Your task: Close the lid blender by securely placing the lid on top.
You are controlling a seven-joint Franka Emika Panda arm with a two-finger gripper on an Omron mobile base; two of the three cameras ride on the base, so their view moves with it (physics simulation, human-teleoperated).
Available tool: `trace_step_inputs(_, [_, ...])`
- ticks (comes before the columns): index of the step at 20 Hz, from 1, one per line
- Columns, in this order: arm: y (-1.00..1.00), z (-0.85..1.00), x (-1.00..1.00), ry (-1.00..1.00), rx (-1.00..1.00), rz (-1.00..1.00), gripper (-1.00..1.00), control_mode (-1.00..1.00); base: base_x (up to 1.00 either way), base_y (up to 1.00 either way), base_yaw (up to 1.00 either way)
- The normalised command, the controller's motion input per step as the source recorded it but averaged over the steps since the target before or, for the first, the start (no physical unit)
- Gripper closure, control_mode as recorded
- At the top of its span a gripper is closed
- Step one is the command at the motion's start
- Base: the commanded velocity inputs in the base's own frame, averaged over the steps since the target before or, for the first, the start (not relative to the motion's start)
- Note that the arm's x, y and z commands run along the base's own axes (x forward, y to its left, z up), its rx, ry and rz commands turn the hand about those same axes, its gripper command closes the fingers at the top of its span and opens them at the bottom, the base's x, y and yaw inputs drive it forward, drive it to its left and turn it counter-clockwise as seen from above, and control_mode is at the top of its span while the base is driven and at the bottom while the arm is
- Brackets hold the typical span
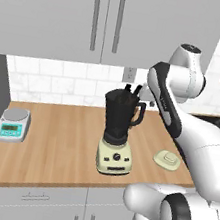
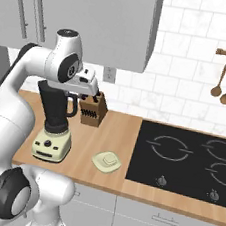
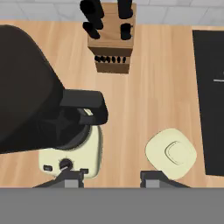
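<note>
Lid (image 3: 171, 153) flat on worktop (image 3: 153, 100), right of blender (image 3: 39, 109), apart from it. Gripper (image 3: 112, 178) hovers high above; jaws partly open, empty, lid showing beside right fingertip. Knife block (image 3: 110, 50) behind, by wall.

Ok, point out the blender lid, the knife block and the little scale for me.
lid (image 3: 171, 153): hand view, on its raised centre knob.
knife block (image 2: 92, 111): right base view, on its slotted wooden front.
scale (image 1: 13, 125): left base view, on its body between the weighing plate and the display.
</note>
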Motion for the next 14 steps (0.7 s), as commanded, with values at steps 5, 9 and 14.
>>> trace_step_inputs(5, [0.0,-0.09,-0.15,0.0,0.0,0.0,-1.0,-1.0,0.0,0.0,0.0])
trace_step_inputs(9, [-0.72,-0.61,-0.58,0.0,0.07,0.0,-1.0,-1.0,0.0,0.0,0.0])
trace_step_inputs(14, [-1.0,-0.63,-0.62,-0.02,0.12,0.0,-1.0,-1.0,0.0,0.0,0.0])
